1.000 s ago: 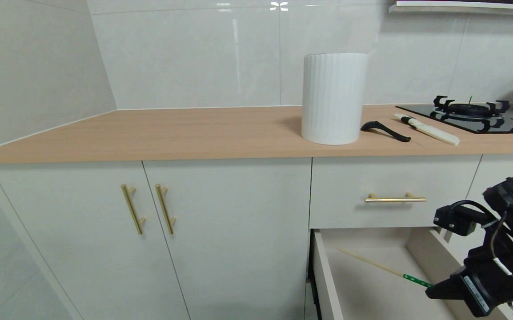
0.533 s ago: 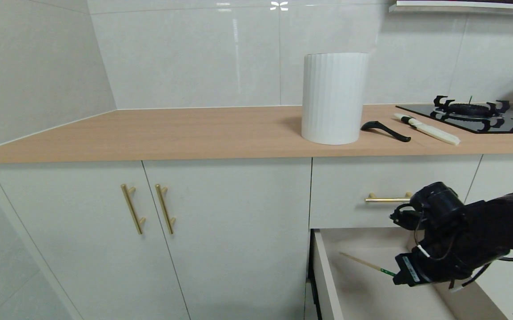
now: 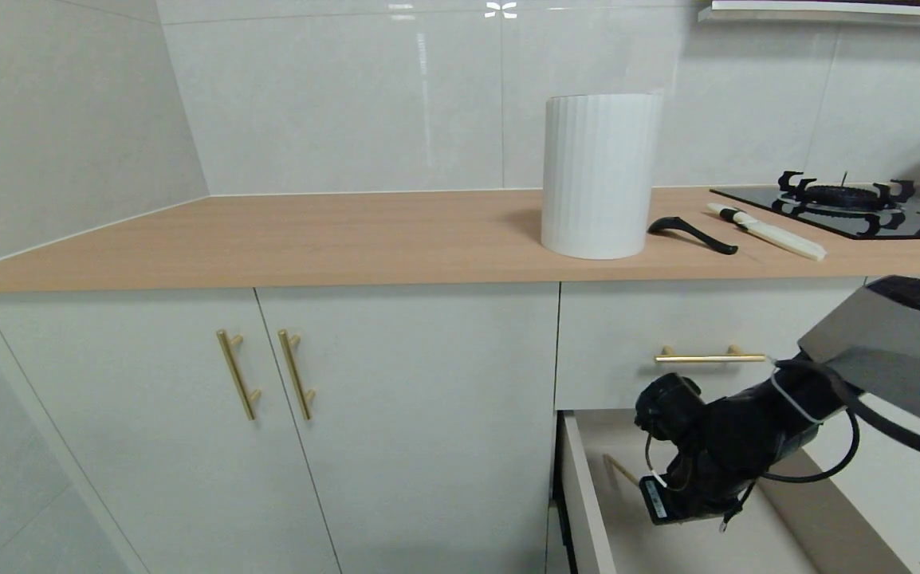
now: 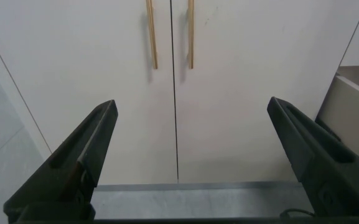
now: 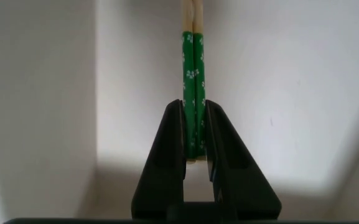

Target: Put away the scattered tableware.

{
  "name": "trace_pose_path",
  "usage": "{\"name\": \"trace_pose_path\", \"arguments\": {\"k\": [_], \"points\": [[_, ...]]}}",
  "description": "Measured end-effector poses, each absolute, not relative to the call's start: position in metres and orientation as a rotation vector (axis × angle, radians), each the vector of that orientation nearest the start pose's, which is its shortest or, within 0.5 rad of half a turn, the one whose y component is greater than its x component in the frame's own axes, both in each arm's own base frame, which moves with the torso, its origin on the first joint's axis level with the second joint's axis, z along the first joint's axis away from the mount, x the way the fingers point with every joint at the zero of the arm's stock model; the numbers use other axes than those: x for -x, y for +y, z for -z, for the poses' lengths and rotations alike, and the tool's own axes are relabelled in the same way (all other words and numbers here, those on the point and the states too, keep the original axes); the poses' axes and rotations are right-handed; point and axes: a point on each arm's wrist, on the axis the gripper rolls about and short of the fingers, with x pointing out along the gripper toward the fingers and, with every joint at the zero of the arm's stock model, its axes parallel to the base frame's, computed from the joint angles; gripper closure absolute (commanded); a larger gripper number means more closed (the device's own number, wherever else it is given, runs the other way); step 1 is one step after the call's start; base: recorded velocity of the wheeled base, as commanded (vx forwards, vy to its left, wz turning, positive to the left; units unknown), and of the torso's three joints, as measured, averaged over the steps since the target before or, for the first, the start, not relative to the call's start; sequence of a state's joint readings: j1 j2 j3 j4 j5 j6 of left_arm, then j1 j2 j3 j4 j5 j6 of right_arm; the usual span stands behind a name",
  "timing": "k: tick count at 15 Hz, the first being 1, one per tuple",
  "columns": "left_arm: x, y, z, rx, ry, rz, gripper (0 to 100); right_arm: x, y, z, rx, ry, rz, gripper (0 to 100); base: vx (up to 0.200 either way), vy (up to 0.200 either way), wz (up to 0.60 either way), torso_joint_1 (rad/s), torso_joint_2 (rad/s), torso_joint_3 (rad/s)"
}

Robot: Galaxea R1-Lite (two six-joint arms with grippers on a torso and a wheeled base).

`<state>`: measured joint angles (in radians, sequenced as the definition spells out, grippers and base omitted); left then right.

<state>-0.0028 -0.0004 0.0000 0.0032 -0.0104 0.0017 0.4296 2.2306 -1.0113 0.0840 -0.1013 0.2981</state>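
The left claw (image 4: 191,124) gapes wide with nothing between its fingers, facing two shut cupboard doors (image 3: 269,446) with gold handles; above them runs the wooden desk (image 3: 308,239); toward its right stands a tall white ribbed canister (image 3: 597,175), upright, its inside hidden from the head view; below the desk sits a shut drawer front (image 3: 627,335) with a gold handle, and under that a pulled-out drawer (image 3: 583,494) with pale walls; inside it the right claw (image 3: 655,494) is clamped narrow on a pair of chopsticks (image 3: 619,469); the right wrist view shows the two chopsticks (image 5: 193,62) side by side and touching, their green patterned ends pinched between the fingers (image 5: 167,143), their bare wooden ends pointing straight away from the claw; in the head view their long axis runs from the claw toward the drawer's left wall and back; whether they touch the drawer floor I cannot tell; on the desk just right of the canister lies a black utensil (image 3: 691,233), then a white utensil (image 3: 764,231), both flat and slanted; beyond them is a black hob (image 3: 851,209).
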Motion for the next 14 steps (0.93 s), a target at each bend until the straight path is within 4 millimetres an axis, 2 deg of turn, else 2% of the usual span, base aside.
{"name": "trace_pose_path", "arguments": {"k": [4,10,11,14], "points": [[0.023,0.000,-0.075,-0.002,0.003,0.013,0,-0.305,0.152,0.020,0.133,1.313,-0.057,100,0.000,0.000,0.00,0.000,0.00,0.000],[0.023,0.000,-0.075,-0.002,0.003,0.013,0,-0.302,0.153,0.026,0.136,1.306,-0.062,100,0.000,0.000,0.00,0.000,0.00,0.000],[0.023,0.000,-0.075,-0.002,0.003,0.012,0,-0.301,0.153,0.027,0.136,1.307,-0.062,0,0.000,0.000,0.00,0.000,0.00,0.000],[0.023,0.000,-0.075,-0.002,0.003,0.013,0,-0.301,0.153,0.027,0.136,1.308,-0.061,0,0.000,0.000,0.00,0.000,0.00,0.000]]}}
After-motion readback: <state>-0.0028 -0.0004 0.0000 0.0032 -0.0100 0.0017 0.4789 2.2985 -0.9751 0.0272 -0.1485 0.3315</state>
